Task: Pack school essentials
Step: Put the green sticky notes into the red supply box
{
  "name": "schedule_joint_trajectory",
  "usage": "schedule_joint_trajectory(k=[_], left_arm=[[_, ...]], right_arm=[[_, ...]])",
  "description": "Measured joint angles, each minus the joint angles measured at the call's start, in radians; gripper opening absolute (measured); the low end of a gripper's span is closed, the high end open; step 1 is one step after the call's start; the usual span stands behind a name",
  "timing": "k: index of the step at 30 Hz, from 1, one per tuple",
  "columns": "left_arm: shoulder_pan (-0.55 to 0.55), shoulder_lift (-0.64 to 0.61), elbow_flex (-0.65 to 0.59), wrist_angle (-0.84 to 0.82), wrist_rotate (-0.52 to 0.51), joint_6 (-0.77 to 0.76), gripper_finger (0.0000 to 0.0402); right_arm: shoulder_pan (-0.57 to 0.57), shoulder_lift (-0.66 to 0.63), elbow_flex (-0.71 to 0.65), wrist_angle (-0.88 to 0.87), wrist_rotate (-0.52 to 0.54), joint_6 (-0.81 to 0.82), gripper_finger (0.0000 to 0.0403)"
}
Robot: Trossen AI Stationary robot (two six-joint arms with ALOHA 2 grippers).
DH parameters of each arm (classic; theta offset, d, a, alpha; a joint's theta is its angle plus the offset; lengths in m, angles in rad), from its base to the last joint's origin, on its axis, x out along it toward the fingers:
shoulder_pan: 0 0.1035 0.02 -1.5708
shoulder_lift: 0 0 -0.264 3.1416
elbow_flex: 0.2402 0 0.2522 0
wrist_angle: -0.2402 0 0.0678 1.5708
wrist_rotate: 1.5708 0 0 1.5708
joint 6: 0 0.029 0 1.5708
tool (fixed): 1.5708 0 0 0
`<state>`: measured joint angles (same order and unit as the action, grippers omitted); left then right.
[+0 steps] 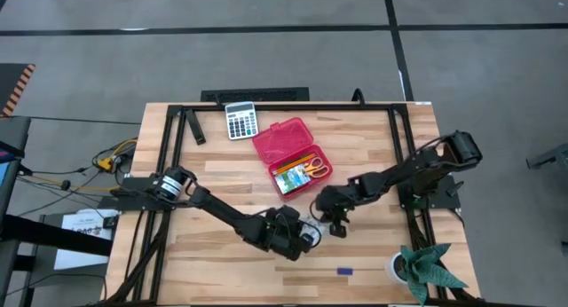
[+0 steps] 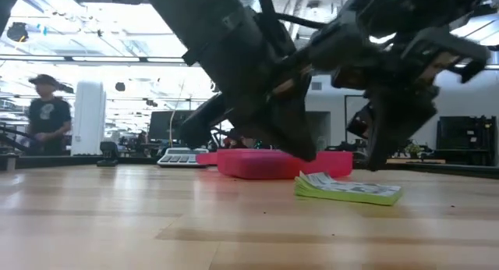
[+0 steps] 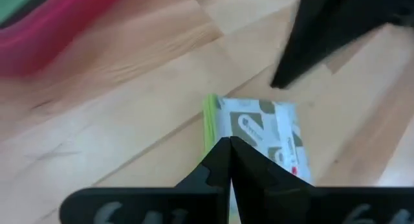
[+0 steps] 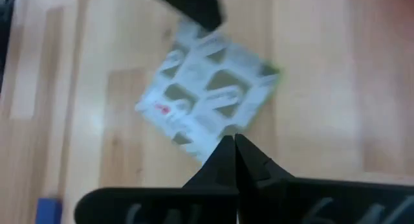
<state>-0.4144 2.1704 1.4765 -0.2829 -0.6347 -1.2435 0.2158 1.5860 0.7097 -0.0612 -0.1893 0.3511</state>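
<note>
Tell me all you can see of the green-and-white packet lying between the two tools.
The packet is a thin, flat, paper-like stack, white on top with grey-green printed shapes and a small red mark, bright green along one edge. It lies flat on the wooden table, nearer the front edge than the red case. The left tool and right tool, both shut, sit close over it; contact cannot be told.

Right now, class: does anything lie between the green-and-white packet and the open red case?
Nothing visible does. The packet lies flat on bare wood just short of the red case, both tools hovering over it.
</note>
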Motion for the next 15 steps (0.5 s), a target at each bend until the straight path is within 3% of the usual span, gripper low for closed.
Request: schedule_joint_trajectory(k=[4, 12, 15], left_arm=[[-0.021, -0.003, 0.002, 0.007, -0.02, -0.045, 0.0], [-0.051, 0.033, 0.004, -0.004, -0.02, -0.117, 0.0], [-0.05, 0.06, 0.004, 0.006, 0.006, -0.147, 0.0]], right_arm=[[0.027, 0.02, 0.001, 0.022, 0.016, -0.021, 0.0037], [0.056, 0.136, 0.006, 0.112, 0.044, 0.025, 0.0204], [0.067, 0.154, 0.007, 0.119, 0.059, 0.038, 0.0248]])
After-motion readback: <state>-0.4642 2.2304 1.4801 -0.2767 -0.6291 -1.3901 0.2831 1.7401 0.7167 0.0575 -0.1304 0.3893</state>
